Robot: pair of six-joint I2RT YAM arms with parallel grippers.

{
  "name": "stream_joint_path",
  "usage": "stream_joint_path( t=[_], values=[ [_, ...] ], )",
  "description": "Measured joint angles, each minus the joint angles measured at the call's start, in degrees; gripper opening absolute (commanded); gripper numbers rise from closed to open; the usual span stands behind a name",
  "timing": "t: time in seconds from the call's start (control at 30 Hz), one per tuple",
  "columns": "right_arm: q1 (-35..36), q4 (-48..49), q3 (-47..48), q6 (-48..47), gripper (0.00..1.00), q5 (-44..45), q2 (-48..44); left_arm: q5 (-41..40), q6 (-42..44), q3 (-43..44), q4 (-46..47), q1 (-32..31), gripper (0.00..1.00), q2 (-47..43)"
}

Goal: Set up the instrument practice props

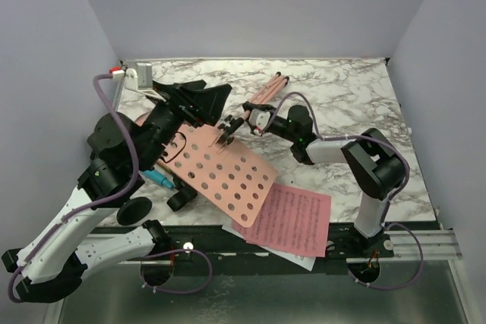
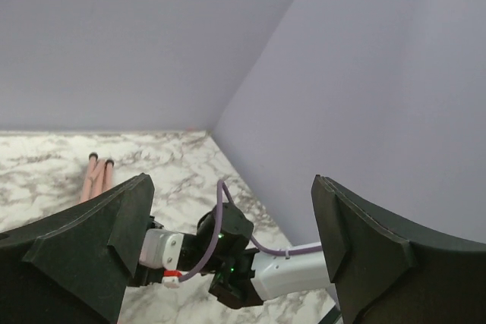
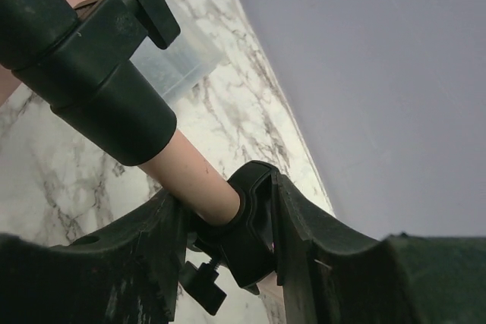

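Note:
The pink perforated music rack (image 1: 228, 174) lies tilted over the table's near left, its pink pole (image 3: 194, 180) running up to the folded tripod legs (image 1: 269, 90). My right gripper (image 1: 238, 121) is shut on the black clamp collar (image 3: 247, 237) of that pole, as the right wrist view (image 3: 231, 221) shows. My left gripper (image 1: 209, 100) hovers open and empty above the rack's far end; in the left wrist view (image 2: 231, 187) it faces the right arm (image 2: 296, 275). Pink sheet music (image 1: 295, 218) lies over a white page (image 1: 302, 261). A blue microphone (image 1: 158, 180) and a black round mic mount (image 1: 134, 211) lie under the left arm.
A clear plastic box (image 3: 173, 66) stands past the pole. A white fitting (image 1: 130, 75) sits on the left arm's wrist. Grey walls close in the marble table (image 1: 357, 96) on three sides. A second black mount (image 1: 182, 199) lies by the rack's near left edge.

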Motion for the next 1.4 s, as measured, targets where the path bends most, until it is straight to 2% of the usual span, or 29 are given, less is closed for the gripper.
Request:
stream_joint_path(
  t=[0.37,0.6,0.8,0.97,1.1,1.2,1.4],
  values=[
    [-10.14,1.09,1.99,29.16,0.00,-1.55,-11.19,2.58,4.39,12.66,-1.60,0.00,0.92,-0.81],
    [-18.53,-1.68,5.27,47.65,0.00,-0.87,-15.45,6.21,5.86,11.96,-1.60,0.00,0.91,-2.62],
    [-25.42,-6.29,5.38,58.40,0.00,-0.59,-20.00,5.46,3.04,0.15,-7.23,0.00,0.92,-6.08],
    [-28.85,-10.43,3.37,60.22,0.00,-0.57,-24.11,4.87,-4.22,-14.10,-11.23,0.00,0.93,-5.90],
    [-29.07,-13.64,2.75,59.84,0.00,-1.99,-26.10,7.04,-11.85,-27.30,-11.91,0.07,0.99,1.90],
    [-28.85,-14.05,2.75,59.82,0.00,-4.63,-26.10,10.10,-15.63,-34.25,-10.32,0.07,0.99,9.77],
    [-28.81,-14.40,2.80,59.98,0.00,-8.59,-26.10,17.14,-19.26,-40.50,-1.07,0.11,0.99,19.06]
  ],
)
